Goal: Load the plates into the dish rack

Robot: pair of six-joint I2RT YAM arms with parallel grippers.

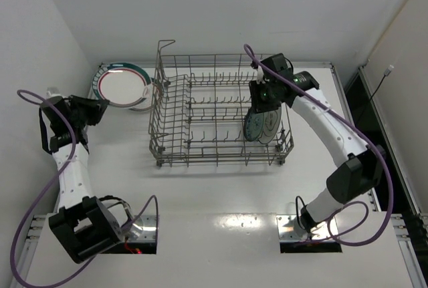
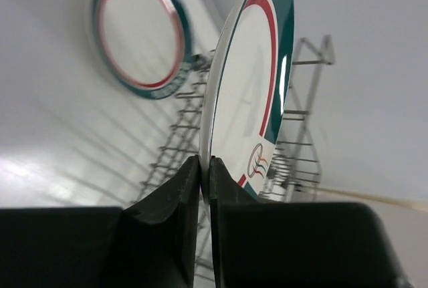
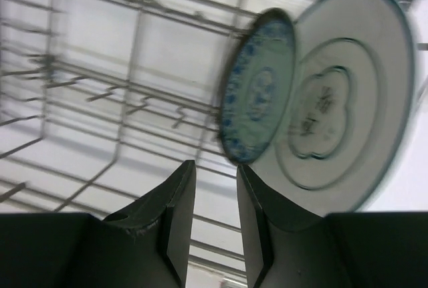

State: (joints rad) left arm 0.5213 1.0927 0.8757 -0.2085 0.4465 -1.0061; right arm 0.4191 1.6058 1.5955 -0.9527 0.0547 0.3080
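The dish rack point(image 1: 200, 111) stands mid-table. The teal-blue patterned plate point(image 1: 253, 127) and the white plate with grey rings point(image 1: 270, 126) stand on edge at its right end. My right gripper point(image 1: 259, 99) hovers just above them, open and empty; in the right wrist view its fingertips point(image 3: 215, 171) sit just short of the teal-blue plate point(image 3: 257, 94) and the ringed plate point(image 3: 334, 114). My left gripper point(image 1: 100, 109) is shut on the rim of a teal-and-red banded plate point(image 2: 251, 87). The second banded plate point(image 2: 137, 31) lies beyond it. In the top view the two overlap point(image 1: 122, 86).
The rack's taller wire loop point(image 1: 164, 51) rises at its back left corner, close to the banded plates. White walls close in the table at left, back and right. Purple cables loop off both arms.
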